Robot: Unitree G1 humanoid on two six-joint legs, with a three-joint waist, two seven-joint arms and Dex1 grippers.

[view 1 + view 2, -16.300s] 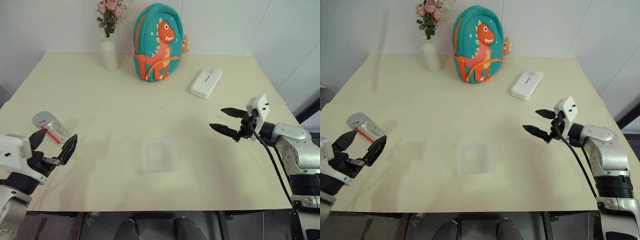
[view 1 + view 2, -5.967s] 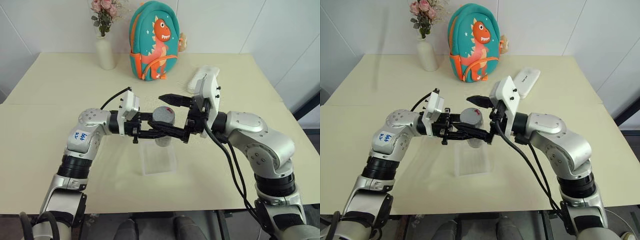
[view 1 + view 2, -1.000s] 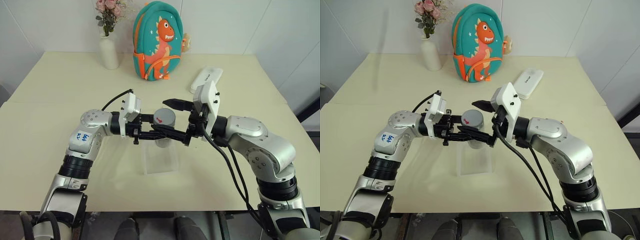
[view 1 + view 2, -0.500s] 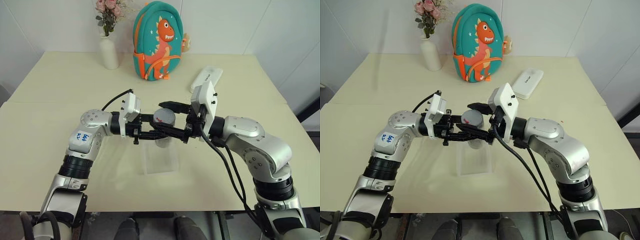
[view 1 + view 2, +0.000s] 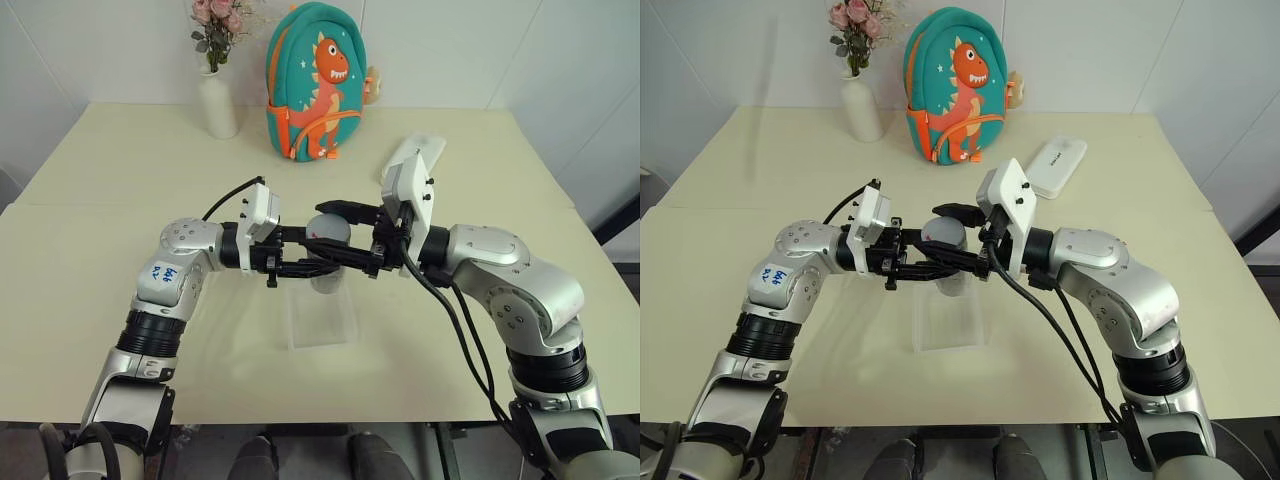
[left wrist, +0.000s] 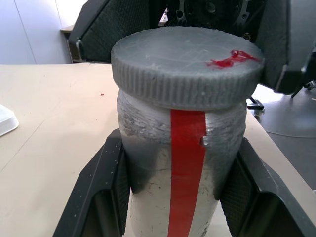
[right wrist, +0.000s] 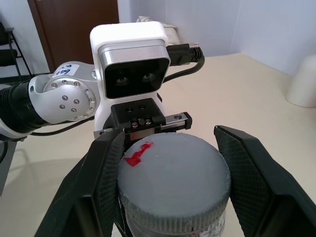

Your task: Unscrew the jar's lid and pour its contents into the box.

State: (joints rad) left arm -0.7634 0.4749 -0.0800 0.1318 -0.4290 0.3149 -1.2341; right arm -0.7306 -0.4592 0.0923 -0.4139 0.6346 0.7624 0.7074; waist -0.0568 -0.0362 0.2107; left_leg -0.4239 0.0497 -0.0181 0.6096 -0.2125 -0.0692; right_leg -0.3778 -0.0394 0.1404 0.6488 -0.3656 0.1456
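The jar [image 6: 182, 163], a small grey cylinder with a red stripe, stands upright in the air above the box [image 5: 322, 318], a shallow clear tray on the table. My left gripper [image 5: 335, 260] comes in level from the left and is shut on the jar's body. The grey lid [image 7: 173, 173] with its red mark sits on top of the jar. My right gripper [image 5: 330, 232] reaches in from the right and is shut on the lid, one finger on each side of its rim. The contents are hidden inside the jar.
At the back of the table stand a teal dinosaur backpack [image 5: 310, 85] and a white flower vase [image 5: 218, 105]. A white oblong case [image 5: 412, 160] lies at the back right, behind my right arm.
My right gripper, open around the lid a second ago, has shut on it. The left gripper and the jar have stayed in place.
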